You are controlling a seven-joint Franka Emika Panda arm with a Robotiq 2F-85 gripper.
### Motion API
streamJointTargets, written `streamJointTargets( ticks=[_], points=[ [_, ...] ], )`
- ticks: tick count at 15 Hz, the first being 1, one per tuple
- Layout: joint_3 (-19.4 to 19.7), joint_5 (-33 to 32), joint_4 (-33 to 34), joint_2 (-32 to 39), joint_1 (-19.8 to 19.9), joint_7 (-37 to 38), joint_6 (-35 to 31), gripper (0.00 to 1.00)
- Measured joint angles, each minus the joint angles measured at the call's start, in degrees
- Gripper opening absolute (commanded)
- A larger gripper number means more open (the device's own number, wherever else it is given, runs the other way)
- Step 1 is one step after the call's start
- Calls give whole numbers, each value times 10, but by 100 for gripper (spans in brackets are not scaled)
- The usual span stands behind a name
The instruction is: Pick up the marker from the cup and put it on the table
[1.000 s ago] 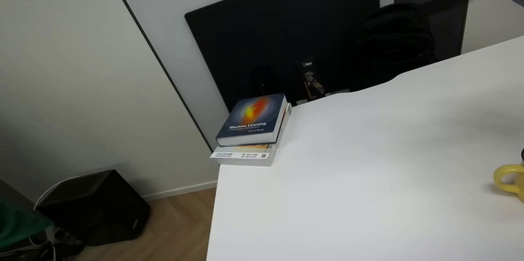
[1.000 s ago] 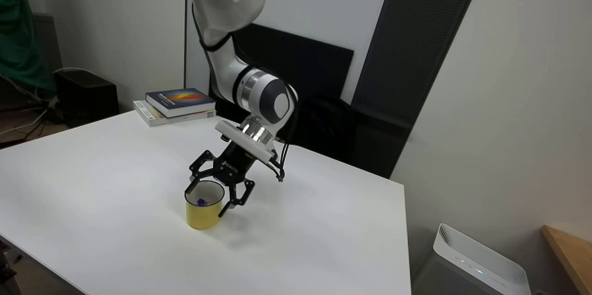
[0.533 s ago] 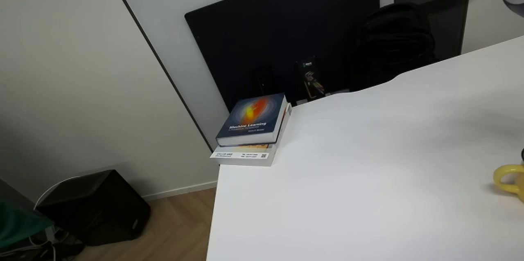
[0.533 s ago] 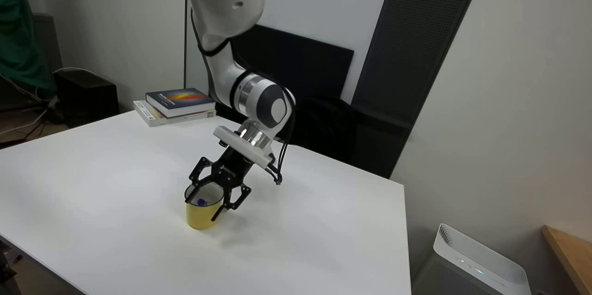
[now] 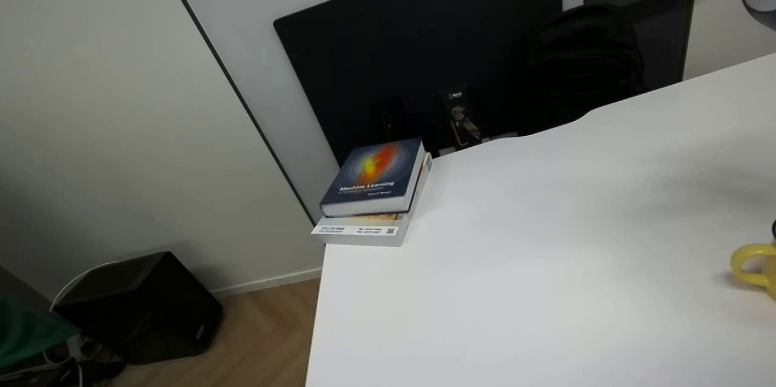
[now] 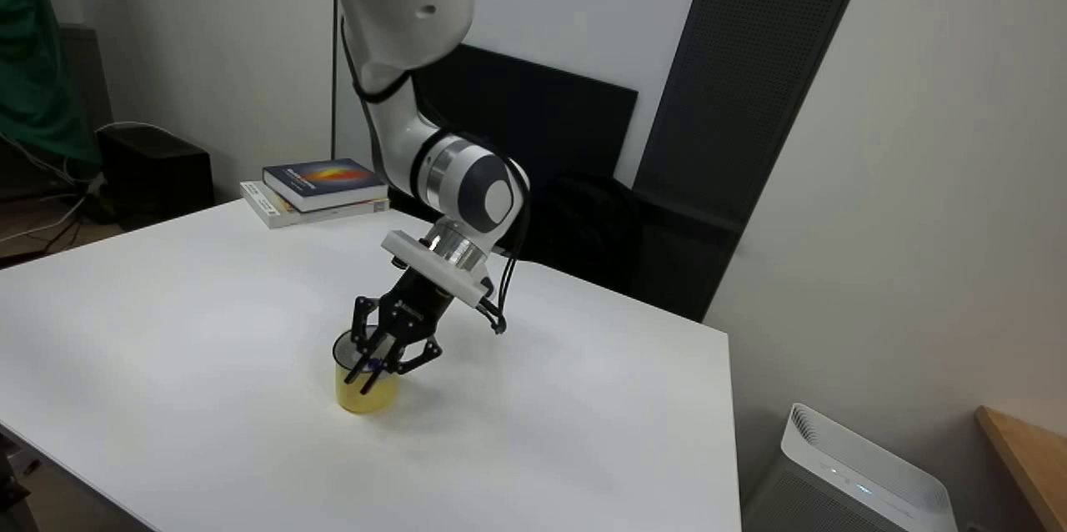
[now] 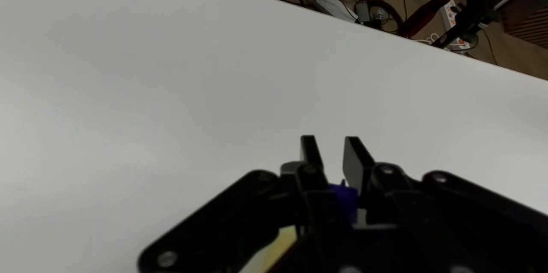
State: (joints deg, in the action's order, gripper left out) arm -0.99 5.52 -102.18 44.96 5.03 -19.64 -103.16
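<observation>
The yellow cup (image 6: 352, 400) stands upright on the white table (image 6: 542, 440); an exterior view shows only its handle (image 5: 750, 250) and a sliver of its wall. Inside it is the marker, whose purple end (image 6: 375, 364) shows near the rim. My gripper (image 6: 357, 387) points down at a slant over the cup's mouth, its fingertips reaching across the near rim. In the wrist view the purple marker (image 7: 346, 197) lies between the narrowed fingers, close to both; whether both pads press on it cannot be made out. A strip of the cup (image 7: 282, 240) shows below.
Stacked books (image 6: 325, 192) rest at the table's far corner, seen in both exterior views. A black backpack (image 5: 588, 59) sits behind the table edge. An air purifier (image 6: 859, 465) stands on the floor beside it. Cables (image 7: 376, 14) lie beyond the edge in the wrist view.
The gripper has come down a little over the cup. Its fingers have swung from wide apart to a narrow gap around the marker, whose purple end has shifted slightly right. The cup stands still.
</observation>
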Motion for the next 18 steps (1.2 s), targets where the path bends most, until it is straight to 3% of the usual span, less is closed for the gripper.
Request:
streamJointTargets(
  ticks=[10,18],
  points=[
    [-3,0,-2,-17,0,-4,0,2],
    [-14,0,-32,-119,-8,-3,1,2]
  ],
)
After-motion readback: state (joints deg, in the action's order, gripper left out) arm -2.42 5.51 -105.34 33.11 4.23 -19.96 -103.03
